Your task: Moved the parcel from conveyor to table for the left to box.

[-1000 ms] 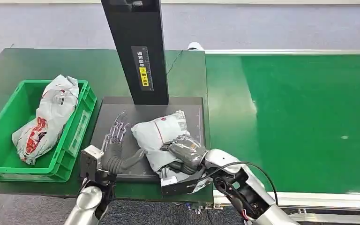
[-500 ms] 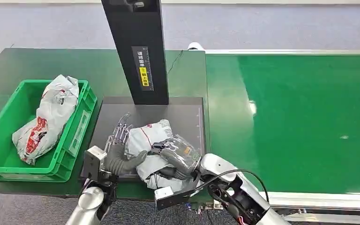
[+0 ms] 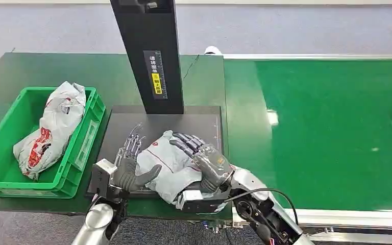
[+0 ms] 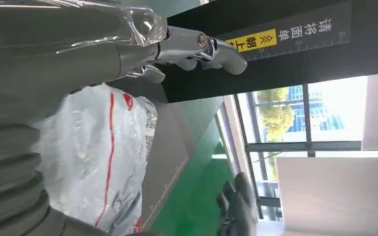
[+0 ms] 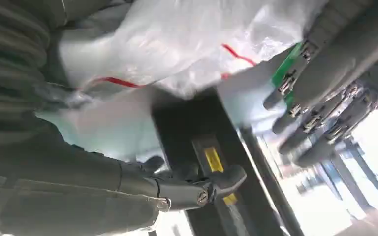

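Observation:
A grey plastic parcel (image 3: 164,164) with red markings lies on the black scanner platform (image 3: 184,122) near the table's front edge. My left hand (image 3: 127,166) stands at its left side with fingers spread upward and the thumb against the bag. Over the parcel's right side my right hand (image 3: 204,158) lies with its fingers stretched out straight, not curled round it. In the left wrist view the parcel (image 4: 103,157) sits beside the palm of my left hand (image 4: 54,64). In the right wrist view the parcel (image 5: 187,39) is close to my right hand (image 5: 78,182), whose fingers (image 5: 325,73) are extended.
A green crate (image 3: 81,148) at the left holds another grey parcel (image 3: 56,127). The black scanner column (image 3: 150,56) rises behind the platform. The green conveyor belt (image 3: 326,132) runs along the right.
My right hand dragged the parcel leftward on the platform toward my left hand, then opened its fingers off it. My left thumb now touches the bag.

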`<state>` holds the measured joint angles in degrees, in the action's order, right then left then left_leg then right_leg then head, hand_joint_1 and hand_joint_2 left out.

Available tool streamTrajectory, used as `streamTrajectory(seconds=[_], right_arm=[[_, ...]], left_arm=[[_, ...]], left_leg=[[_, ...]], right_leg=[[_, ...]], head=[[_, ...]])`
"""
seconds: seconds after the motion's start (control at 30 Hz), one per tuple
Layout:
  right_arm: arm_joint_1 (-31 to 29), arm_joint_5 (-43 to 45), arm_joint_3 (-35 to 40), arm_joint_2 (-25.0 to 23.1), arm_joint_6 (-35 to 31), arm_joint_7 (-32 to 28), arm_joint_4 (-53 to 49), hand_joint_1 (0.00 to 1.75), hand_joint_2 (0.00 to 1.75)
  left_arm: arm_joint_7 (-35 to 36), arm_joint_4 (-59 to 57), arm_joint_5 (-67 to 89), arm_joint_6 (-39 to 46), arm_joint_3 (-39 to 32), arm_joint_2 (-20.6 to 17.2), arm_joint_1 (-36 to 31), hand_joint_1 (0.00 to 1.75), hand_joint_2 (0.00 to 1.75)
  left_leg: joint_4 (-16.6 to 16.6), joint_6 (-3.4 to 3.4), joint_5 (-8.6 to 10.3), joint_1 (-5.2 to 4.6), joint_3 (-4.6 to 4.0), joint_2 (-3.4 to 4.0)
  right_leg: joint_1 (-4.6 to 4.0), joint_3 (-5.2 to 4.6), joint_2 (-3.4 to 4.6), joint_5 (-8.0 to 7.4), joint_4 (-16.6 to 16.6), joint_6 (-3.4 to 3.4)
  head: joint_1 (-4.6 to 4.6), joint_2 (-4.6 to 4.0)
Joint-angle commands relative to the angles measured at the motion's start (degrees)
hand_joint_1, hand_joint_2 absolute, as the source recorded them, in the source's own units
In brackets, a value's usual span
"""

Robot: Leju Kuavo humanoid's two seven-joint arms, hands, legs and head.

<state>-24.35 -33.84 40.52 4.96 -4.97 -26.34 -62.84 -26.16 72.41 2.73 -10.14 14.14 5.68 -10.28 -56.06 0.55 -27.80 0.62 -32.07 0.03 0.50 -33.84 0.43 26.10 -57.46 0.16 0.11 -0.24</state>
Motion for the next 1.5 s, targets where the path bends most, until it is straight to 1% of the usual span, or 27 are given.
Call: streamTrajectory(seconds=[0.03,0.07,0.1,0.17,0.2,0.27,0.37,0.53,0.57,0.63,0.67,0.7,0.83,1.43,1.47,1.5], right_arm=[[8.18,17.14,-12.22,-1.73,10.56,-2.11,-4.32,0.00,1.75],[8.49,17.82,-12.97,-2.19,10.69,-1.77,-4.28,0.00,1.75],[8.53,20.12,-13.89,-2.59,12.51,-1.69,-4.04,0.00,1.75],[7.37,21.21,-14.41,-2.84,14.19,-1.90,-2.68,0.00,1.75],[6.74,21.45,-14.73,-3.04,14.55,-2.04,-1.96,0.00,1.75],[6.01,21.68,-15.09,-3.19,15.12,-2.34,-0.87,0.00,1.75],[6.36,21.71,-15.81,-3.02,15.02,-2.64,-0.66,0.00,1.75],[6.65,21.68,-15.96,-3.06,14.96,-2.74,-0.81,0.00,1.75],[7.08,21.67,-16.26,-3.15,14.91,-2.76,-0.96,0.00,1.75],[7.79,21.76,-16.48,-3.47,14.99,-2.85,-0.80,0.00,1.75],[8.57,21.67,-16.69,-3.60,14.71,-2.78,-1.02,0.00,1.75],[9.21,21.61,-16.93,-3.55,14.69,-2.76,-1.36,0.00,1.75],[10.89,21.31,-17.56,-3.47,14.69,-2.69,-3.16,0.00,1.75],[10.83,21.23,-17.67,-3.50,14.80,-2.53,-3.30,0.00,1.75],[10.83,21.23,-17.67,-3.50,14.80,-2.53,-3.30,0.00,1.75],[10.89,21.14,-18.17,-3.73,14.83,-2.42,-3.44,0.00,1.75]], left_arm=[[-0.03,-2.27,1.69,0.54,1.26,-1.24,-0.14,0.00,1.75],[0.01,-1.65,2.99,0.39,1.94,-1.77,0.24,0.00,1.75],[-0.01,-1.13,5.41,0.16,3.40,-2.75,0.44,0.00,1.75],[0.54,-0.04,13.72,-2.16,8.26,-5.82,0.67,0.00,1.75],[0.45,-0.11,15.66,-2.62,8.64,-5.91,0.94,0.00,1.75],[0.81,-0.59,22.55,-3.53,12.12,-7.64,0.39,0.00,1.75],[2.63,-2.55,27.51,-4.69,14.91,-8.41,-0.59,0.00,1.75],[3.02,-3.43,28.33,-4.93,15.00,-8.21,-0.99,0.00,1.75],[6.70,-5.15,31.82,-6.91,16.87,-9.08,-1.92,0.00,1.75],[8.31,-7.93,34.11,-7.59,17.39,-9.39,-2.62,0.00,1.75],[8.37,-9.36,34.66,-6.91,17.01,-9.08,-3.04,0.00,1.75],[8.05,-9.92,35.28,-6.26,16.70,-8.67,-3.24,0.00,1.75],[8.00,-9.16,35.53,-5.72,15.55,-7.63,-3.40,0.00,1.75],[8.08,-8.86,35.66,-5.65,15.49,-7.61,-3.32,0.00,1.75],[8.08,-8.86,35.66,-5.65,15.49,-7.61,-3.32,0.07,1.75],[7.95,-8.70,35.73,-5.10,14.92,-7.33,-3.26,1.45,1.75]], left_leg=[[0.08,-0.01,0.02,0.00,0.08,-0.12],[0.11,-0.01,0.01,0.01,0.15,-0.14],[0.15,-0.01,0.00,0.01,0.23,-0.14],[0.11,0.00,-0.01,0.00,0.19,-0.07],[0.09,0.00,-0.01,0.00,0.12,0.00],[0.10,-0.01,-0.01,-0.01,0.14,0.08],[0.09,-0.01,0.01,-0.02,0.11,0.02],[0.12,-0.01,0.01,0.00,0.17,-0.05],[0.08,-0.01,0.00,0.00,0.13,-0.03],[0.13,0.00,0.02,-0.01,0.17,-0.07],[0.11,0.00,0.02,-0.01,0.13,-0.07],[0.20,0.00,0.04,0.00,0.26,-0.13],[0.09,-0.01,0.02,-0.01,0.12,-0.11],[0.11,-0.03,0.02,-0.01,0.21,-0.04],[0.13,-0.03,0.02,0.00,0.25,-0.04],[0.15,-0.03,0.03,-0.01,0.26,-0.03]], right_leg=[[-0.01,0.13,-0.13,0.02,0.07,-0.01],[-0.02,0.21,-0.17,0.04,0.11,-0.02],[-0.03,0.29,-0.17,0.05,0.15,-0.03],[-0.01,0.21,-0.10,0.04,0.09,-0.03],[0.00,0.12,-0.02,0.02,0.06,-0.03],[0.00,0.13,0.04,-0.01,0.07,-0.03],[0.01,0.11,0.00,-0.01,0.07,-0.01],[-0.01,0.19,-0.08,0.01,0.11,-0.02],[-0.01,0.14,-0.05,0.02,0.07,-0.02],[0.00,0.18,-0.10,0.02,0.09,-0.03],[0.00,0.14,-0.09,0.01,0.08,-0.02],[-0.01,0.29,-0.16,0.02,0.16,-0.04],[0.01,0.14,-0.12,0.02,0.06,-0.01],[0.00,0.23,-0.07,-0.01,0.10,-0.01],[-0.01,0.27,-0.08,0.00,0.12,-0.01],[-0.01,0.28,-0.07,-0.01,0.14,-0.01]], head=[[0.00,0.00],[0.00,0.00],[0.00,0.00],[0.00,0.00],[-0.02,0.00],[0.00,0.00],[-0.02,0.00],[0.00,0.00],[0.00,0.00],[-0.02,0.00],[0.00,0.00],[0.00,0.00],[-0.02,0.00],[0.00,0.00],[0.00,0.00],[0.00,0.00]])
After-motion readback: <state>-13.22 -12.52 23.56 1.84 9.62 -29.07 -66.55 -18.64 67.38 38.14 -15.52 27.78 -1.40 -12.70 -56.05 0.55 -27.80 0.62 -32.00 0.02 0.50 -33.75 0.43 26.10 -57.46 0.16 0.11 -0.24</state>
